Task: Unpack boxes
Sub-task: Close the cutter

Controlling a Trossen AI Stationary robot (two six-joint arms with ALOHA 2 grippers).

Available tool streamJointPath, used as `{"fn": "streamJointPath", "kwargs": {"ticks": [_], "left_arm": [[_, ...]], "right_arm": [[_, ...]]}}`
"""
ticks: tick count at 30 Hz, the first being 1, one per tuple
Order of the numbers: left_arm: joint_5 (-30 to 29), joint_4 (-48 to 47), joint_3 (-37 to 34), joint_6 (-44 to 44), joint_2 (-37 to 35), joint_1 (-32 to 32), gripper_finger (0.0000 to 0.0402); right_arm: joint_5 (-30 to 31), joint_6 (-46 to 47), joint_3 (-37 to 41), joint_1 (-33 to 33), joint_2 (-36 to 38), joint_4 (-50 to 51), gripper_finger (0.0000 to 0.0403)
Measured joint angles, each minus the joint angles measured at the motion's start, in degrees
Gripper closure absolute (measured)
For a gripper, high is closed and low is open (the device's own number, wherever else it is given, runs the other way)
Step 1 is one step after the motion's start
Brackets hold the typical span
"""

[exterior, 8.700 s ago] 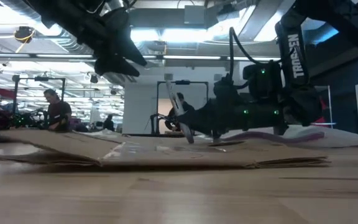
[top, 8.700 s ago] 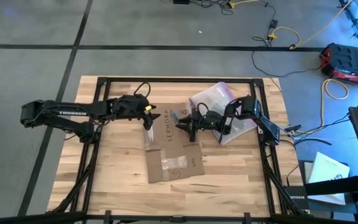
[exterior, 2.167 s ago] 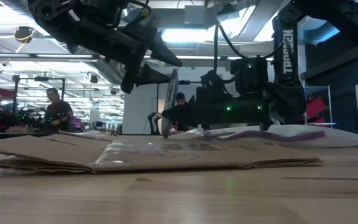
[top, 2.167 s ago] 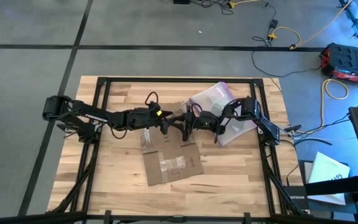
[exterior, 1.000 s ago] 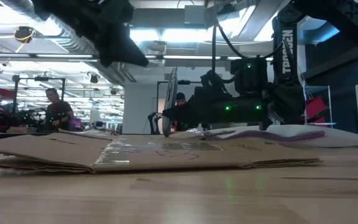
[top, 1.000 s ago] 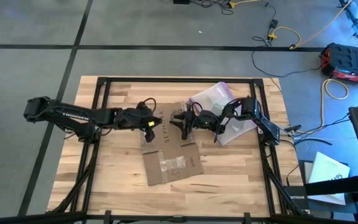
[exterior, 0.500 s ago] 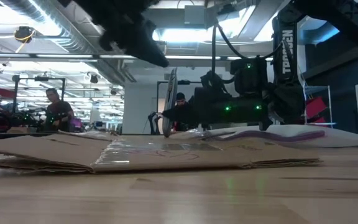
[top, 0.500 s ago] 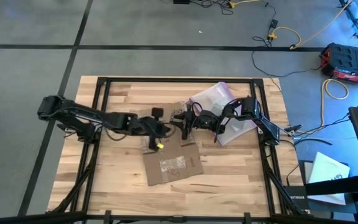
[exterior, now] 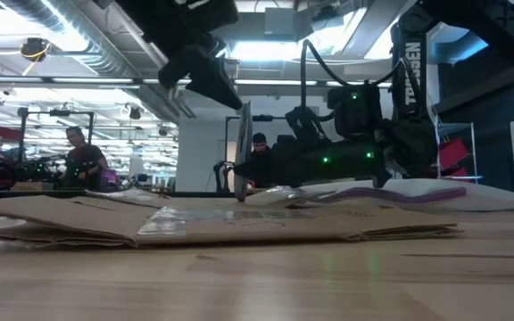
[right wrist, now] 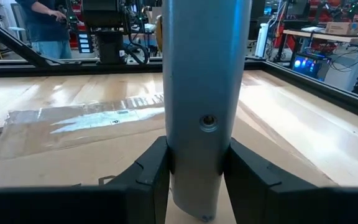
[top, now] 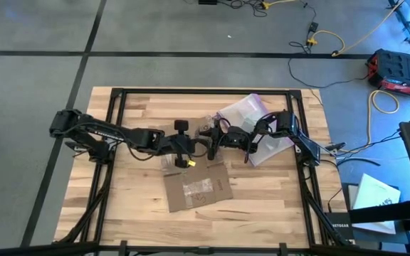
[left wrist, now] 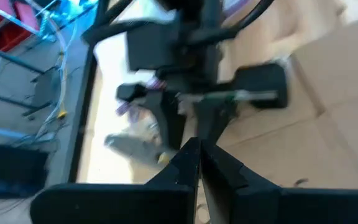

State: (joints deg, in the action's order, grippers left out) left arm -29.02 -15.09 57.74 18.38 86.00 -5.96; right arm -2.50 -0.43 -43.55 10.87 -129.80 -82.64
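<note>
While right fingers [right wrist: 194, 168] grip the knife [right wrist: 205, 106], box [top: 198, 186] lies flat

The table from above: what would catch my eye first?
Two dark arms meet at the table's middle over a flattened box. The right pincer grips a grey tool standing upright, and the shut left pincer sits right beside it. Behind the right arm lies a clear bag.

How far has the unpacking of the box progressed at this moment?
Done: the box lies flattened on the table, and a clear bag rests beside it. In hand: the right hand grips a grey tool; the left hand is shut and empty. What remains is unclear.
</note>
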Motion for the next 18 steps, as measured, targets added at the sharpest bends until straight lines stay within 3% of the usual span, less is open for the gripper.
{"fn": "streamJointPath", "kwargs": {"ticks": [7, 14, 18], "left_arm": [[-4.41, 1.03, -0.07, 5.98, 0.6, 0.0, 0.0401], [-4.92, 1.18, -0.09, 11.79, 5.43, -0.33, 0.0401], [-11.17, 3.2, -0.14, 15.05, 6.62, -0.98, 0.0401]], "right_arm": [[0.0, 0.09, 0.0, 0.0, 0.0, 0.28, 0.0299], [0.0, 0.09, 0.0, 0.0, 0.0, 0.31, 0.0299], [-0.08, 0.11, -0.02, 0.0, 0.0, 0.44, 0.0299]]}}
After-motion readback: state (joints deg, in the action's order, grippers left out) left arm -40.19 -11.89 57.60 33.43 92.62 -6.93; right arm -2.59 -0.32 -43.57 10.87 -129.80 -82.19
